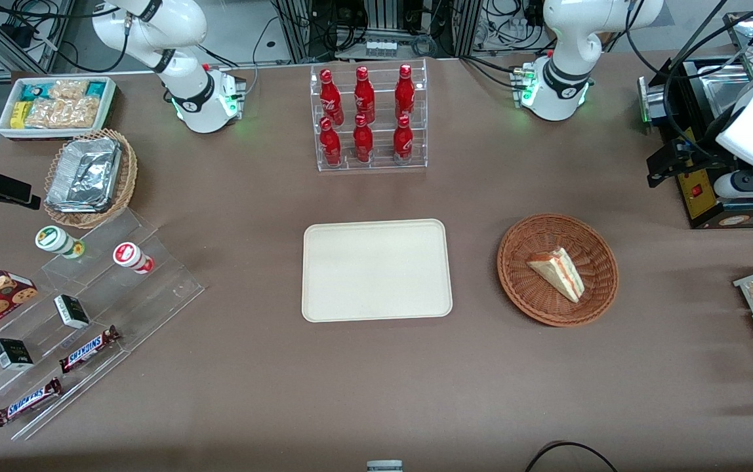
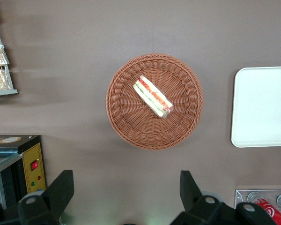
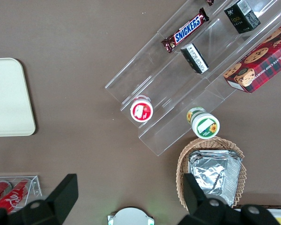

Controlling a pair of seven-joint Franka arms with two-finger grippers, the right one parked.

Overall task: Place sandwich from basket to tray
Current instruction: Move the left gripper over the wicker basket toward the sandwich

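1. The small triangular sandwich of white bread with orange-red and green filling, in clear wrap, lies inside the round reddish-brown woven wicker basket, resting on the basket's floor; nothing touches it.
2. The basket stands on the brown table, beside the flat cream-beige rectangular tray, toward the working arm's end of the table; the two are near but apart, with bare table between them.
3. The tray lies flat with nothing on it; it is nearer to the front camera than the clear acrylic rack of red bottles.
4. The tool of the working arm hangs above the table, clear of the basket; its two dark fingers stand wide apart and grip nothing; in the wrist view the basket and sandwich lie ahead of the fingers.
5. A black appliance with a yellow panel stands at the working arm's end of the table, farther from the front camera than the basket.
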